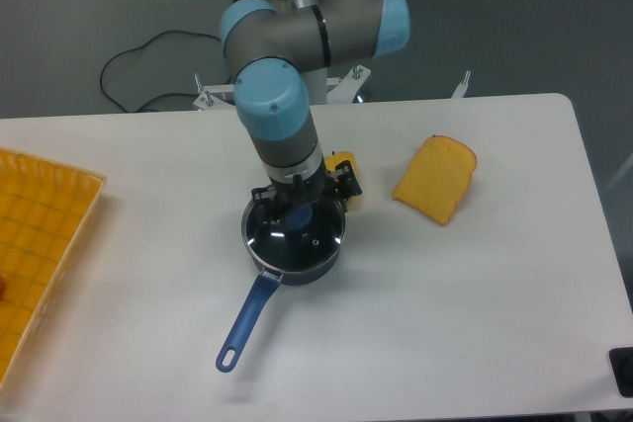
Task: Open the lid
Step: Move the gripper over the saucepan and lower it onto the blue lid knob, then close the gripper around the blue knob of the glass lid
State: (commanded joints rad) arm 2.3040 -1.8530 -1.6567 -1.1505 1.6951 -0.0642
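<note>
The white surface (pixel 475 323) carries everything in view, and the arm (pixel 297 37) reaches down over its middle from the back edge. At the left border lies a yellow gridded tray (pixel 40 244); to the right of centre rests a yellow-orange sponge-like wedge (pixel 436 179), well apart from the work. A smaller yellow object (pixel 343 163) shows just behind the arm's wrist, mostly hidden.

The dark blue saucepan (pixel 297 266) stands near the middle, its long handle (pixel 245 322) running toward the front left edge of the surface. The lid (pixel 307 234) — glass with a metal rim — sits flat and closed on the pan's mouth.

The relation that matters is vertical: the end effector (pixel 297 207) points straight down and sits directly over the lid's centre, with the blue knob (pixel 296 216) right below it. The lid therefore lies beneath the tool rather than to any side, and the handle's axis plays no part in the approach. From this angle the wrist covers the fingertips, but the fingers are open, not closed on the knob; whether they hang above it or straddle it cannot be told.

The lid is not yet lifted. The coming move is judged to be a straight upward pull once the knob is gripped.
</note>
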